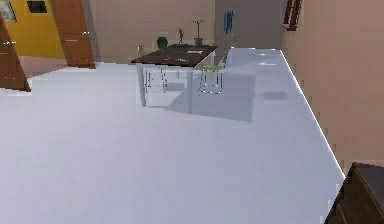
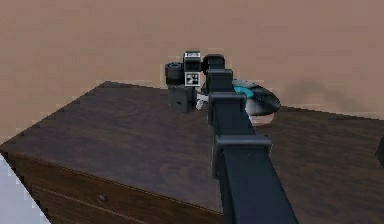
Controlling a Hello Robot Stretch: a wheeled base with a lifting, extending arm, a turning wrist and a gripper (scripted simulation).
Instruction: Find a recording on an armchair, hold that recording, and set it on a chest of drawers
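End effector [image 2: 178, 88] sits above chest of drawers [image 2: 110, 140], likely for set-down. Disc [image 2: 258, 100] lies beside it; we cannot tell if gripped.

On the dark brown wooden chest of drawers [image 2: 120, 140], the flat round silver-grey disc with a teal band [image 2: 258, 100] lies near the top's back edge, and the dark square arm bar [image 2: 240, 160] covers its left part. Left of the bar, the gripper [image 2: 182, 95] is a dark lump; you cannot make out its far end, nor whether it holds anything. The chest runs off the bottom and right edges. A dark shape [image 2: 379, 150] at the chest's right end is sliced by the picture's edge, too little to name. In the forward view a dark brown wooden corner [image 1: 362, 195] is cut by the bottom right edge; whether it is the chest, you cannot tell
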